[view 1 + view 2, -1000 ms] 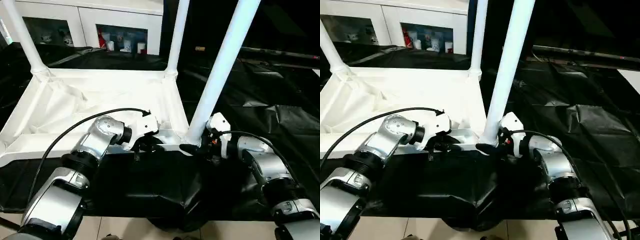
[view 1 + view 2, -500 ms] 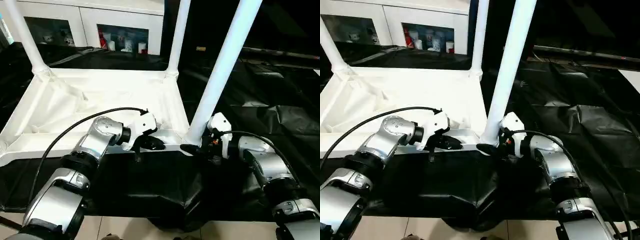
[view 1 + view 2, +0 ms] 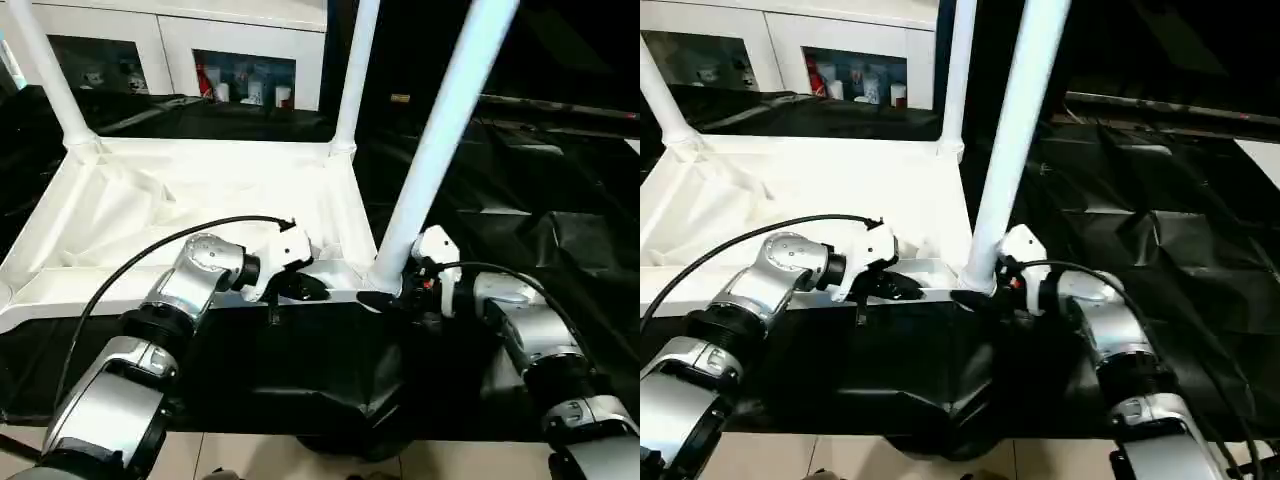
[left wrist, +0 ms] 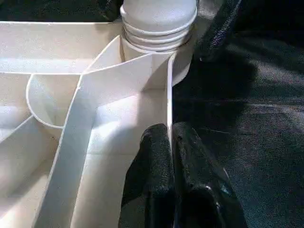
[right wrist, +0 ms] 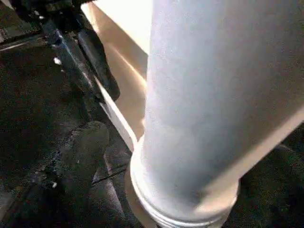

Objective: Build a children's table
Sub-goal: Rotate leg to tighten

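The white tabletop (image 3: 180, 190) lies upside down on the black-draped work table, ribs facing up. Two legs stand in its far corner sockets (image 3: 352, 80) (image 3: 45, 75), and a third leg (image 3: 430, 150) rises from the near right socket. My left gripper (image 3: 305, 288) is shut on the tabletop's thin near rim; the left wrist view shows the wall pinched between both fingers (image 4: 154, 152). My right gripper (image 3: 385, 298) sits at the base of the near right leg (image 5: 199, 95), open, with one finger (image 5: 88, 145) a little apart from the socket.
A white cabinet (image 3: 240, 60) with glass doors stands behind the table. Wrinkled black cloth (image 3: 520, 200) covers the table to the right and hangs over the front edge, above light floor (image 3: 250, 450). A black cable (image 3: 150, 255) arcs over my left forearm.
My left gripper's fingers have closed onto the tabletop's near rim. The right gripper's fingers have spread slightly at the leg's base. Tabletop and legs stand as before.
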